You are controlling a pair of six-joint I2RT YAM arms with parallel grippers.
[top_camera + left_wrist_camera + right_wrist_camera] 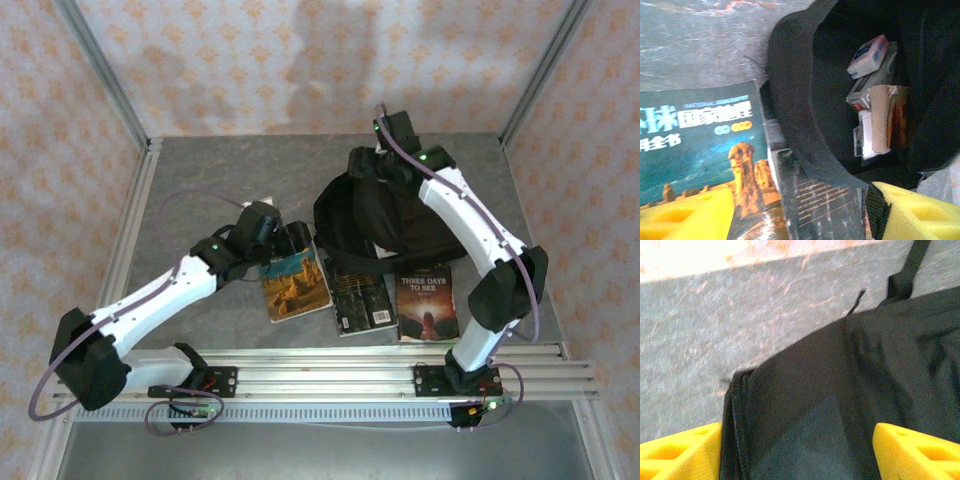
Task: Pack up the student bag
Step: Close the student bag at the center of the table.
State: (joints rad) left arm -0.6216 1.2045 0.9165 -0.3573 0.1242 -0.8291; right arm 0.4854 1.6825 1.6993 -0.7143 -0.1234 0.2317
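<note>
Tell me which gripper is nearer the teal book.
Left. The left gripper is open over the far edge of the teal book; the right gripper is over the far side of the bag.

Grey speckled surface (200,170). Black student bag (375,215) lies centre-right, its mouth open toward the left. Three books sit in a row near the front edge: teal book (295,285) left, dark book (362,300) middle, red-brown book (427,300) right. The bag rim overlaps the dark book's far end.
</note>
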